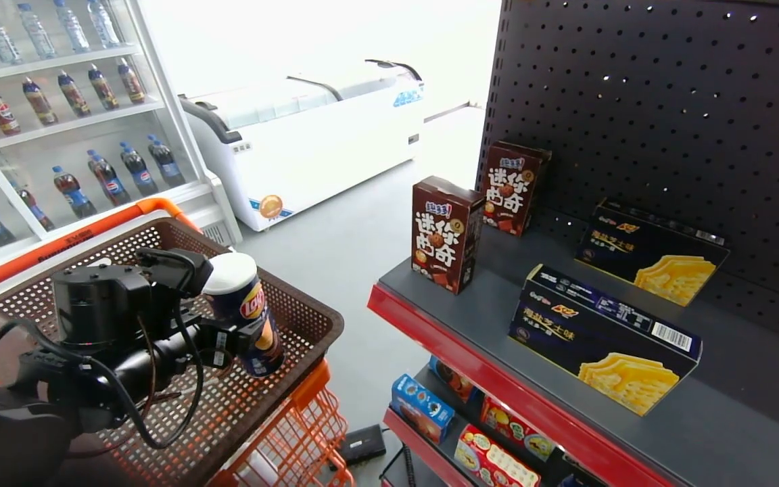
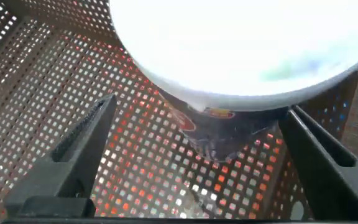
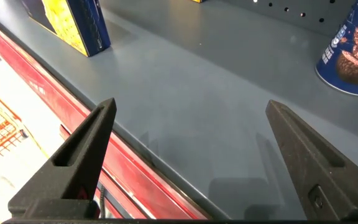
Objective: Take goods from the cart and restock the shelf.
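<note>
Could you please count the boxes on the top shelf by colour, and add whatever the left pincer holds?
Brown boxes: 2
Dark blue boxes: 2
Chip can in the left pincer: 0
Total: 4

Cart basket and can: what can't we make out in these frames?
Head view: the left gripper and can cover much of the basket floor, so leftover goods are unclear.
Left wrist view: the can's white lid hides most of its body.
Right wrist view: the blue tub is cut off by the edge.
Head view: the lower-shelf boxes are partly hidden under the top shelf.
</note>
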